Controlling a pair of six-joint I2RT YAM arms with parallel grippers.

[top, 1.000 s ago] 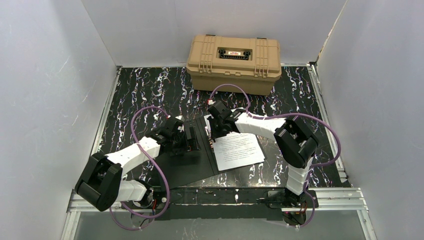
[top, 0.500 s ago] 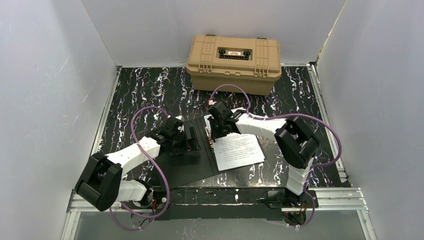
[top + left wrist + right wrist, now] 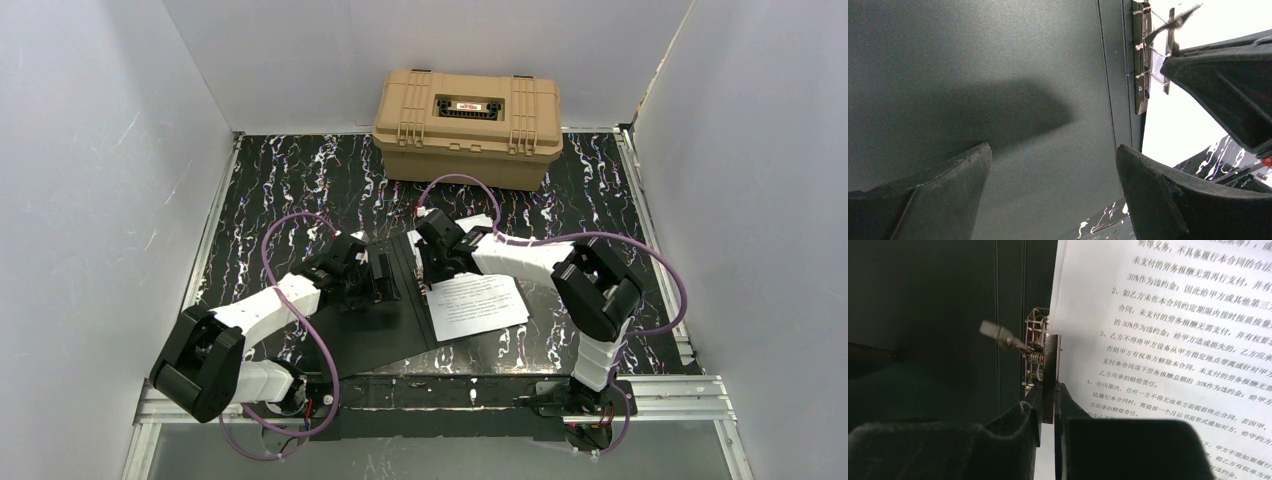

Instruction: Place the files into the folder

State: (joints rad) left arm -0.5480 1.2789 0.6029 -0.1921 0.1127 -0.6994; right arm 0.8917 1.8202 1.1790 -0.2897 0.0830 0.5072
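Since 1 second ago the right gripper [image 3: 1048, 390] has edged slightly farther along the spine. Its jaws are pinched on the small metal spring clip [image 3: 1035, 351] of the open, black-lined flat folder [image 3: 380, 335]. The white printed paper sheets [image 3: 478, 305] lie on the folder's right half, their far edge perhaps lifted. The left gripper [image 3: 1050, 150] hangs wide open over the left half. Beyond stands a tan plastic hard case [image 3: 467, 112].

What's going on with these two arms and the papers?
The folder lies open on the table, black inside up. The right gripper is pinching the metal clip by its spine, with the papers lying on the right half, their edge at the clip. The left gripper hangs open over the left half, holding nothing.
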